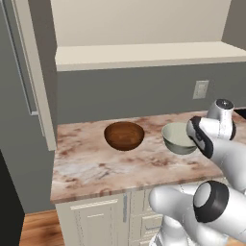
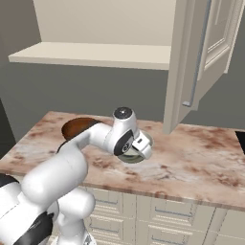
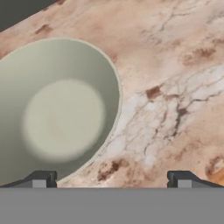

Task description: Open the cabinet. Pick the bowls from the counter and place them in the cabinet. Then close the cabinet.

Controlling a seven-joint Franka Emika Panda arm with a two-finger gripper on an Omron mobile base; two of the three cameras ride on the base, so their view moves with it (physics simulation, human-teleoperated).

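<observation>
The cabinet [image 1: 144, 54] stands open, with its left door [image 1: 30, 72] and right door [image 2: 201, 52] swung out and its beige shelf bare. Both bowls sit on the counter [image 1: 96, 166]: the reddish-brown wooden bowl [image 1: 124, 135] to the left and the pale grey-green bowl [image 1: 177, 138] to the right. My gripper [image 3: 111, 180] hangs open just above the right side of the grey-green bowl [image 3: 57, 113]. In the hand view, one fingertip is over the bowl's inside and the other over bare marble. Nothing is held. In the right base view my hand covers most of that bowl [image 2: 129, 159].
A wall outlet [image 1: 201, 89] sits on the grey backsplash behind the bowls. Cream base cupboards with drawers [image 2: 167, 210] run below the counter. The open right door hangs over the counter's right part. A tall grey panel [image 1: 14, 144] borders the counter's left end.
</observation>
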